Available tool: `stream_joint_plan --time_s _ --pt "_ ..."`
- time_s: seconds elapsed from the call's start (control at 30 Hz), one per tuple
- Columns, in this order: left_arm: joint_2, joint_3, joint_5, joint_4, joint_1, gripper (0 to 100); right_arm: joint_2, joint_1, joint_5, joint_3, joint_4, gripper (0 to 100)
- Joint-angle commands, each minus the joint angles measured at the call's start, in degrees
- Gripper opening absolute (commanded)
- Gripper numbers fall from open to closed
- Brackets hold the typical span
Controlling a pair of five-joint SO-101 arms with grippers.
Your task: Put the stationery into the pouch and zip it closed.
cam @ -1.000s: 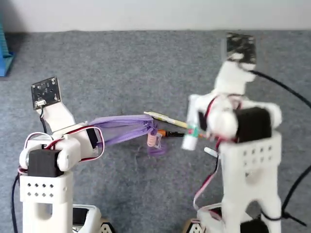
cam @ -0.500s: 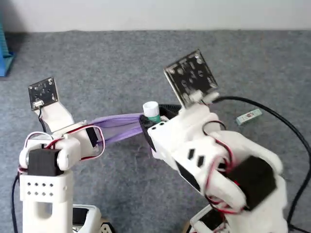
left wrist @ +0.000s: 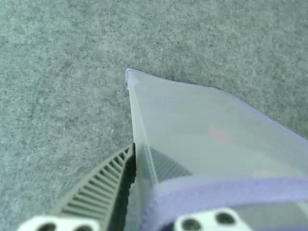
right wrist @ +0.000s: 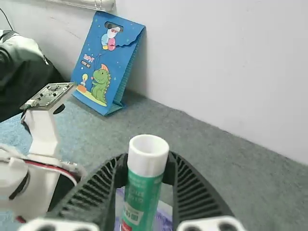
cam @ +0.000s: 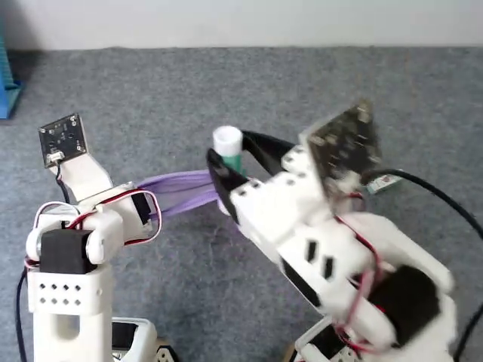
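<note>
Since half a second ago, the glue stick (cam: 229, 147) has been raised slightly above the pouch (cam: 181, 188) by the right gripper (right wrist: 147, 163), which is pinched on its green body. One pouch end is clamped by the left gripper (left wrist: 142, 166), apparently so that the mouth is kept reachable.
</note>
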Motion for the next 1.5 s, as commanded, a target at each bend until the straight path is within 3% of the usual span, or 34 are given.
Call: stream_joint_plan --time_s 0.0,0.27,0.43,0.87,1.0,1.2,1.37,1.47 --pt "0.0 -1.6 0.6 -0.8 0.0 1 -0.7 -2.2 2.8 4.0 -10.4 0.8" --pt "2.8 -1.9 0.6 -0.8 -0.1 1 -0.7 -9.1 9.8 16.5 -32.0 0.8" --pt "9.2 -3.4 0.6 -0.2 -0.3 1 -0.7 -11.0 11.6 24.3 -39.8 0.8" --pt "14.1 -8.0 0.7 4.4 -0.3 1 -0.7 -5.1 13.2 42.2 -53.8 0.9" --pt "14.1 -8.0 0.7 4.4 -0.3 1 -1.3 -5.1 15.5 44.3 -52.0 2.2" --pt "14.1 -8.0 0.7 4.4 -0.3 1 -7.2 -5.1 15.0 44.1 -41.6 21.4" --pt "14.1 -7.9 0.7 4.4 -0.3 1 -14.0 -2.2 14.0 44.1 -36.7 21.9" --pt "14.4 -7.9 0.7 4.4 -0.3 1 -17.5 4.4 8.3 44.1 -33.5 21.9"
